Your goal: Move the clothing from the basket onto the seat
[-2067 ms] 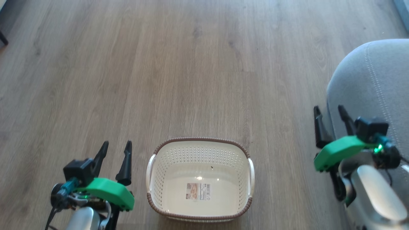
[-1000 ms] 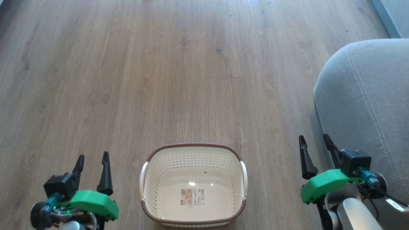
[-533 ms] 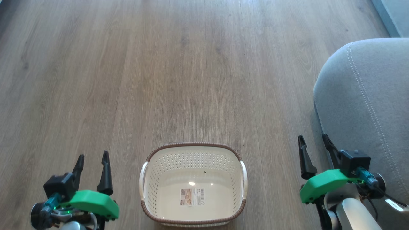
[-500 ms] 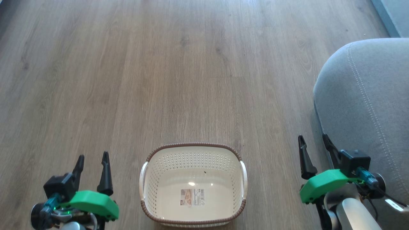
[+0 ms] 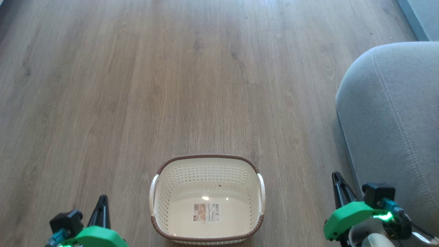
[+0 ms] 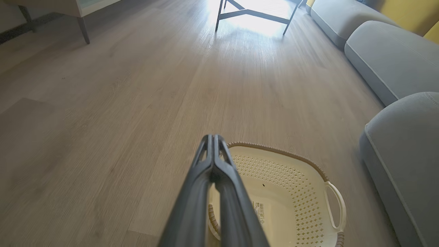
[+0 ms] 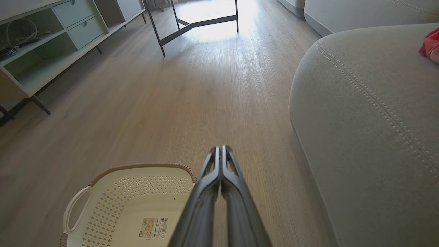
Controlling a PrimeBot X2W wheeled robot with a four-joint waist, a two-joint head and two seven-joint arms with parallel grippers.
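**A:** Where does the load lie?

**B:** On the large grey upholstered seat [image 5: 394, 113], at 2 o'clock from the empty cream perforated plastic basket [image 5: 205, 156], whose long axis runs 9-to-3.

**A:** Nearest arm?

**B:** The right gripper [image 7: 219, 148]. The soft bright red clothing [image 7: 428, 44] lies at its 2 o'clock, its axis untellable. The right and the left gripper [image 6: 212, 138] are both pinched together, empty.

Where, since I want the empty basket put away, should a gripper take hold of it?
Probably by the white loop handle on the right of the basket, coming down from above: the loop stands off the rim, leaving a gap for one finger. The right gripper, shut, is on that side.
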